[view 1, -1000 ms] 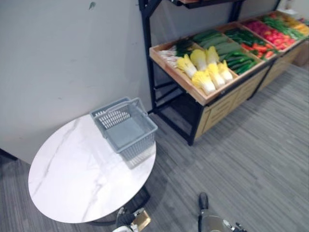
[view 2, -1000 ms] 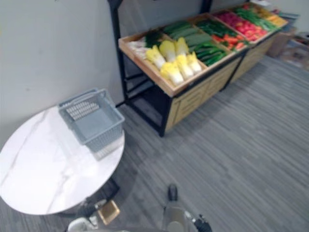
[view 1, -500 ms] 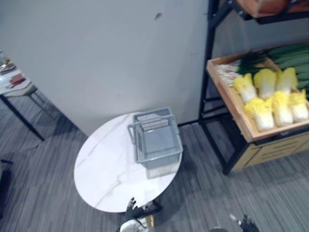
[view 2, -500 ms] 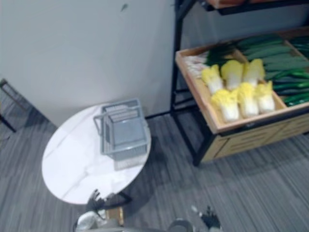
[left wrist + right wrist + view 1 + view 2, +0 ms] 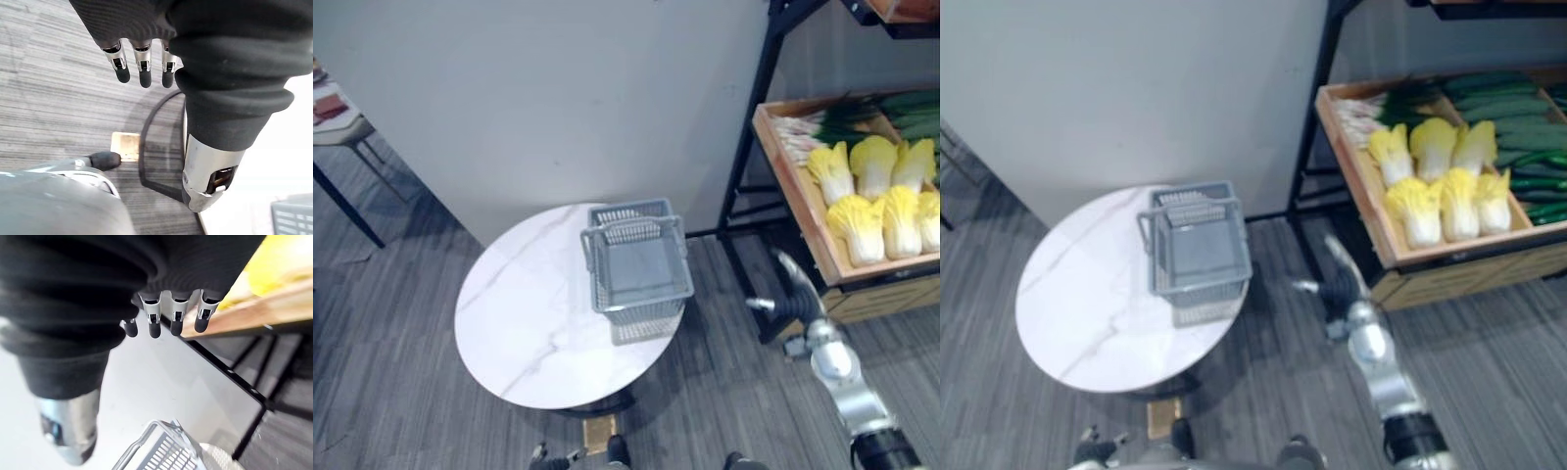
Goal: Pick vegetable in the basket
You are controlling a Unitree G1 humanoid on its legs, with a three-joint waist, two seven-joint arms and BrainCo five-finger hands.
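A: How much is done?
B: Nothing is judged done. The grey plastic mesh basket (image 5: pixel 636 269) on the round white marble table (image 5: pixel 524 323) is seen empty, and the yellow-white cabbages (image 5: pixel 862 196) are left in the wooden crate (image 5: pixel 803 220).
A: The hands?
B: The right hand (image 5: pixel 796 302) is held loose-fingered and empty between table and crate. The left hand (image 5: pixel 143 63) is relaxed and empty.

We find soft, even light from overhead. The basket (image 5: pixel 636 264) throws a faint shadow across the white table (image 5: pixel 519 333), which darkens the carpet (image 5: pixel 401 392) beneath it. In the left wrist view the table glares to plain white.
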